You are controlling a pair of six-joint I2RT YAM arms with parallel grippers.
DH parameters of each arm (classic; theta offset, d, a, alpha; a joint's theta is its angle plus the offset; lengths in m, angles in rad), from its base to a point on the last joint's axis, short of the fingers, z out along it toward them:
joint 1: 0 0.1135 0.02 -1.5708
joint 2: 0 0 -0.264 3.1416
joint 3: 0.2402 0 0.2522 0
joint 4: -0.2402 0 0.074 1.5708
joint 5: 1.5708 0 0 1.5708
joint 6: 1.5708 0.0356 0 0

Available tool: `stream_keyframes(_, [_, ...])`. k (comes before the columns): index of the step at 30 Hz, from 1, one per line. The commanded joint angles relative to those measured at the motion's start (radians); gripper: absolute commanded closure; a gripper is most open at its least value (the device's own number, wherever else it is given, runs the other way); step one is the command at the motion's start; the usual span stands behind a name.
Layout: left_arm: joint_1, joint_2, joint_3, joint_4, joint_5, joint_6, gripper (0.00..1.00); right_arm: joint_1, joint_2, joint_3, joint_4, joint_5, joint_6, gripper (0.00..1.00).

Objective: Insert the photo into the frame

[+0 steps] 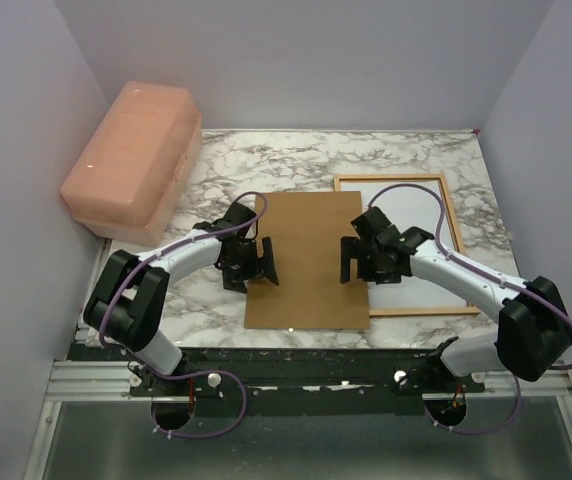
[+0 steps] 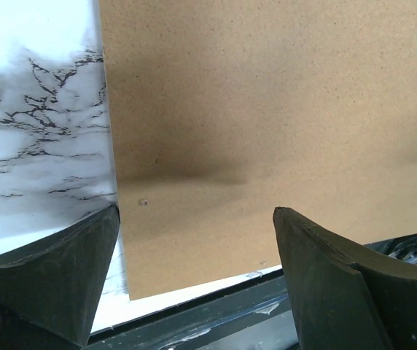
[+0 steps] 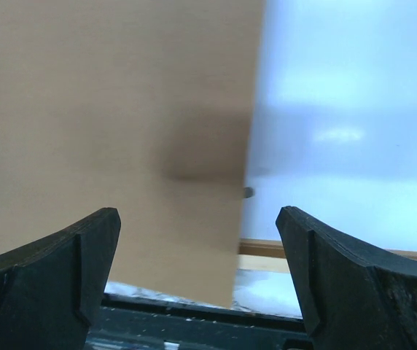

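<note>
Tabletop point(image 1: 296, 165) of grey-veined white marble, with both of your arms reaching over it.
At its far left corner you have a pink plastic box point(image 1: 131, 160). A plain brown rectangular board lies mid-table, covering the left side of the thin orange-brown wooden frame point(image 1: 386, 180), which lies flat on the right. A pale glossy panel fills that frame; whether it or the board is the photo, you cannot tell. Your left tool point(image 1: 253, 268) and right tool point(image 1: 359, 262) straddle the board's side edges, jaws wide apart, holding nothing.

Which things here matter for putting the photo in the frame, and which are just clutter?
Job: thin orange-brown wooden picture frame; flat brown board, with open left claw and right claw at its side edges.
Lying about: pink plastic box.
</note>
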Motion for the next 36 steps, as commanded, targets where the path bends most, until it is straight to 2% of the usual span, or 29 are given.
stream_keyframes(1, [-0.003, 0.031, 0.004, 0.006, -0.023, -0.021, 0.1, -0.071, 0.009, -0.056, 0.043, 0.003, -0.039, 0.0])
stream_keyframes(5, [-0.003, 0.042, 0.004, 0.011, -0.023, -0.019, 0.1, -0.159, 0.027, -0.072, 0.101, -0.068, -0.086, 0.0])
stream_keyframes(12, [-0.003, 0.059, 0.001, 0.022, -0.017, -0.012, 0.1, -0.268, 0.073, -0.078, 0.273, -0.363, -0.114, 0.0])
stream_keyframes(20, [-0.002, 0.074, -0.006, 0.045, 0.005, -0.003, 0.11, -0.383, 0.214, -0.095, 0.403, -0.563, -0.087, 0.03])
stream_keyframes(29, [-0.002, 0.092, 0.002, 0.061, 0.036, 0.005, 0.12, -0.399, 0.233, -0.112, 0.505, -0.715, -0.061, 0.09])
stream_keyframes(34, [-0.002, 0.098, 0.001, 0.067, 0.042, 0.007, 0.12, -0.402, 0.172, -0.147, 0.57, -0.809, -0.009, 0.25])
stream_keyframes(36, [-0.003, 0.102, 0.003, 0.069, 0.048, 0.01, 0.12, -0.401, 0.147, -0.159, 0.598, -0.846, 0.022, 0.36])
